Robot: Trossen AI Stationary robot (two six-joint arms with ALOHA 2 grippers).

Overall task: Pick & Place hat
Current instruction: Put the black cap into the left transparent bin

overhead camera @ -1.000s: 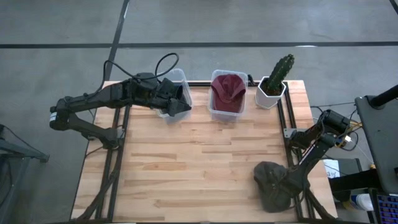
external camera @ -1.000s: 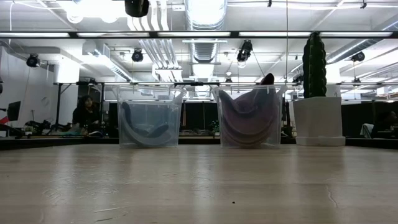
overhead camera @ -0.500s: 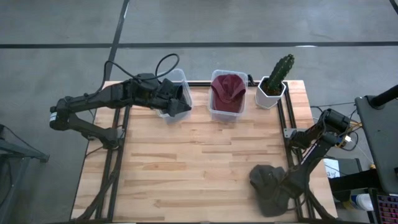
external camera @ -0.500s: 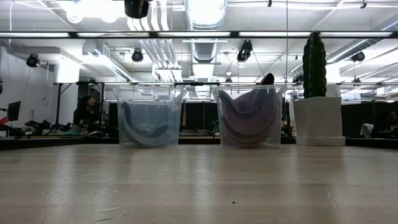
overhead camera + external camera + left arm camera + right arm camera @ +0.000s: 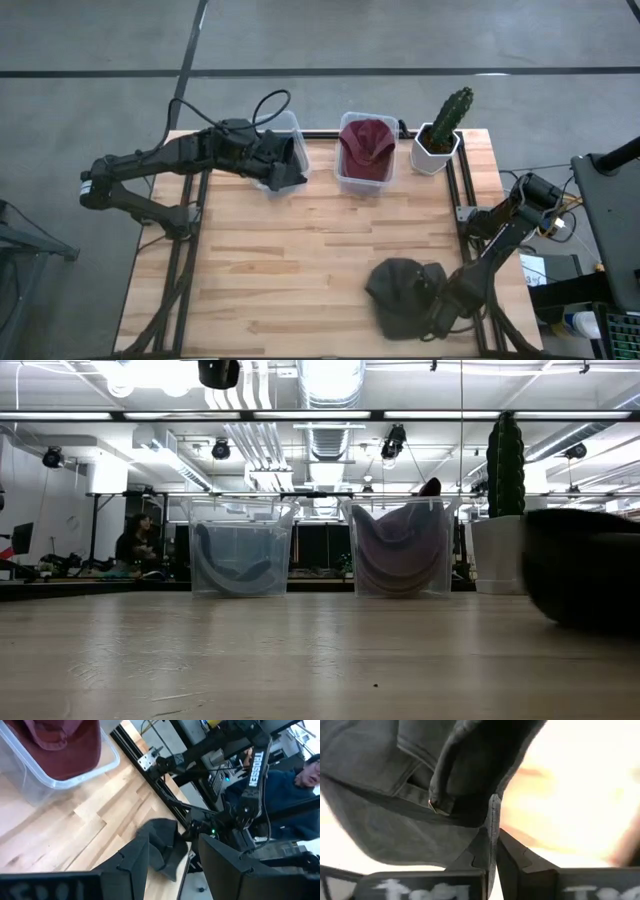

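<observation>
right gripper (image 5: 492, 851) is pinching the dark grey hat (image 5: 398, 297) – fingers (image 5: 470, 861) are nearly closed, only a thin fold of fabric is sitting between them (wrist view is showing the edge of the cap clamped right at the fingertips)

hat is sitting at the near right part of the table (image 5: 280, 260), just left of the right gripper (image 5: 436, 312). from above it's lying as a crumpled lump with its long axis running roughly near-to-far, slightly tilted; which end is the brim I can't tell. in the low view it's showing as a dark rounded mass at the right edge (image 5: 585, 565), its underside looking just clear of the wood, though contact is hard to judge

looks: dark charcoal fabric, soft and folded over on itself, stitched seams and a small metal buckle (image 5: 433, 805) showing in the right wrist view

left gripper (image 5: 290, 165) is hanging over the left clear bin (image 5: 281, 128) at the far edge, fingers (image 5: 130, 865) are standing well apart and holding nothing

a maroon hat (image 5: 366, 147) is lying in the middle clear bin (image 5: 343, 172), and a potted cactus (image 5: 447, 125) is standing to its right
</observation>
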